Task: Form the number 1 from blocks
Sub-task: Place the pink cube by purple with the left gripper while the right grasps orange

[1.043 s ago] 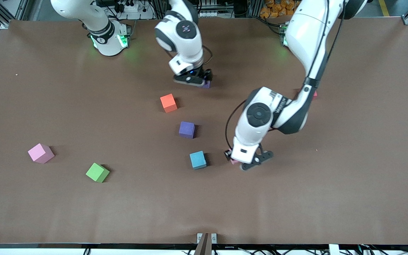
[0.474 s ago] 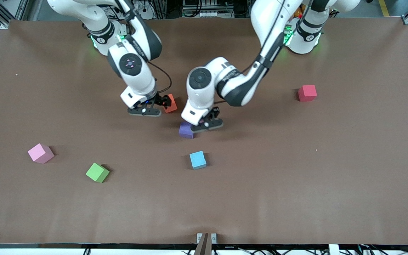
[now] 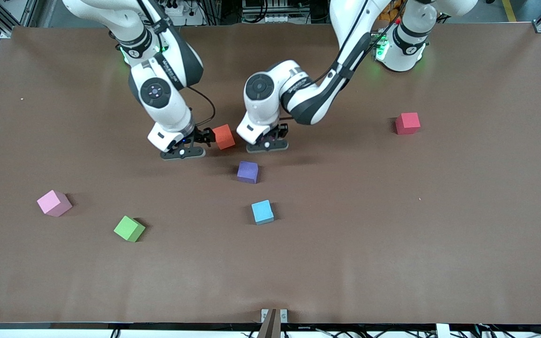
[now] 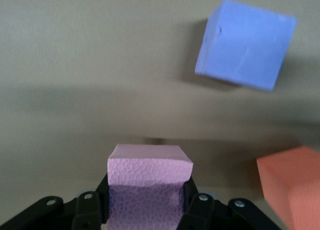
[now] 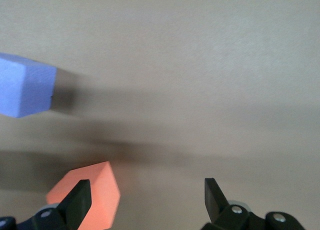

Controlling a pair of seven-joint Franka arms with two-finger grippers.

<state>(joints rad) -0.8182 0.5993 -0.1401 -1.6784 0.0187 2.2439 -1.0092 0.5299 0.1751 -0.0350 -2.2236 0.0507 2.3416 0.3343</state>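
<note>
— Left end effector first: what was it doing?
— It was clamped on a pink block, the cube sitting between its fingers in the left wrist view. It hung over the desk just beside the orange block, toward the left arm's end of the desk from it.
— And the purple block?
— On the desk near that end effector, nearer to the front camera than the spot below it. In the left wrist view the purple cube showed apart from the held pink one, with the orange one at the edge.
— Right end effector?
— Its fingers stood wide with nothing between them. It hung well above the desk, just beside the orange block, toward the right arm's end; in the right wrist view the orange cube showed behind one finger, not between the two.
— The rest of the blocks?
— Light blue block lay well apart from both end effectors, nearer the front camera than the purple one. Green block and a second pink block lay toward the right arm's end, red block toward the left arm's end.
</note>
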